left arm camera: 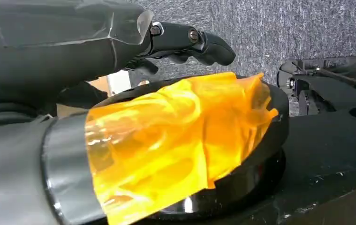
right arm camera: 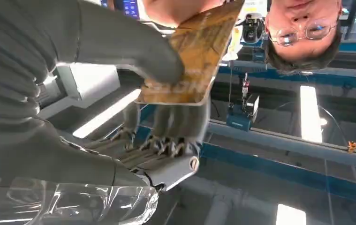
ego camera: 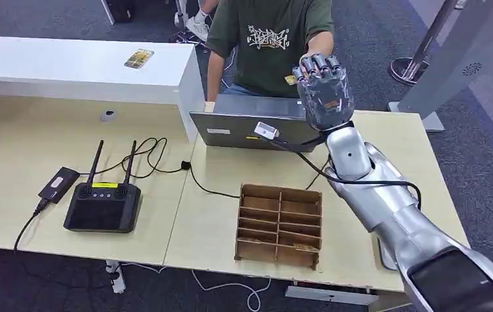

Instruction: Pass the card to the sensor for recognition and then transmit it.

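My right hand (ego camera: 325,91) is raised over the far edge of the table, in front of a seated person (ego camera: 269,45). It pinches a worn yellow-brown card (right arm camera: 199,56) between thumb and fingers. A small yellow corner of the card (ego camera: 290,79) shows beside the fingers in the head view. The person's hand (right arm camera: 176,9) touches the card's far end. A small black reader (ego camera: 58,184) lies on the table's left part, far from my hand. My left hand (left arm camera: 185,40) hangs low with dark fingers apart and nothing in them.
A black box with two antennas (ego camera: 102,205) stands beside the reader. A wooden compartment tray (ego camera: 279,224) sits near the table's front edge. A grey laptop (ego camera: 250,130) lies below my raised hand. Cables (ego camera: 159,162) run across the table. A white counter (ego camera: 68,65) stands at the back left.
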### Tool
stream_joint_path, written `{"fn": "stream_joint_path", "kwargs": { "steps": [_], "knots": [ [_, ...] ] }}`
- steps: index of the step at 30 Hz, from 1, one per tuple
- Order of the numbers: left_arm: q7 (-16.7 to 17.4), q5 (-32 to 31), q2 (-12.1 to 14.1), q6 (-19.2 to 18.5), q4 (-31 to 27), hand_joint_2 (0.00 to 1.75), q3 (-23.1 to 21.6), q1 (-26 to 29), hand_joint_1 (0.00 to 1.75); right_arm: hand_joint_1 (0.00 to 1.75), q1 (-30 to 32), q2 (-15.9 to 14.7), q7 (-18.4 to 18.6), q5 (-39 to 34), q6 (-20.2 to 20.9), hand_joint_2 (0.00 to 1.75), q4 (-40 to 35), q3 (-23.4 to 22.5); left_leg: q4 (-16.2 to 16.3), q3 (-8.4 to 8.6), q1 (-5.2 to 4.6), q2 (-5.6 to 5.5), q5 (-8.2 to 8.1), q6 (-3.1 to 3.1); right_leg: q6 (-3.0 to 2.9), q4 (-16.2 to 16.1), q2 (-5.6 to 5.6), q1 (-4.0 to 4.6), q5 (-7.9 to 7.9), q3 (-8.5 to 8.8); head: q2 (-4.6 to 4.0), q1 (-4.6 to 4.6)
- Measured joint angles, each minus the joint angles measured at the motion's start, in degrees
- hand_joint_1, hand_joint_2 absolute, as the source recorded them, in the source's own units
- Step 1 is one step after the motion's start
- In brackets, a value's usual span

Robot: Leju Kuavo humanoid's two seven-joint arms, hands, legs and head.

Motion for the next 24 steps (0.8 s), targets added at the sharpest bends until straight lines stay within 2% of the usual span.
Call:
{"fn": "stream_joint_path", "kwargs": {
  "steps": [22, 24],
  "knots": [
    [0.2, 0.3, 0.0, -0.2, 0.0, 0.00, 0.0, 0.0, 0.00, 1.75, 0.6, 0.1, -1.0, 0.0, 0.0, 1.75, 0.0, -1.1, 0.0, -0.01, 0.00, 0.00, 0.00, 0.00, 0.00, 0.0, 0.00, 0.00, 0.00, 0.00, 0.00, 0.00],
    [0.2, 0.3, 0.0, -0.2, 0.0, 0.00, 0.0, 0.0, 0.00, 1.75, 0.8, 0.2, -1.9, -0.3, 0.1, 1.75, 0.0, -1.5, 0.0, 0.00, 0.00, 0.00, 0.00, 0.00, 0.00, 0.0, 0.00, 0.00, 0.00, 0.00, 0.00, 0.00]
  ]
}}
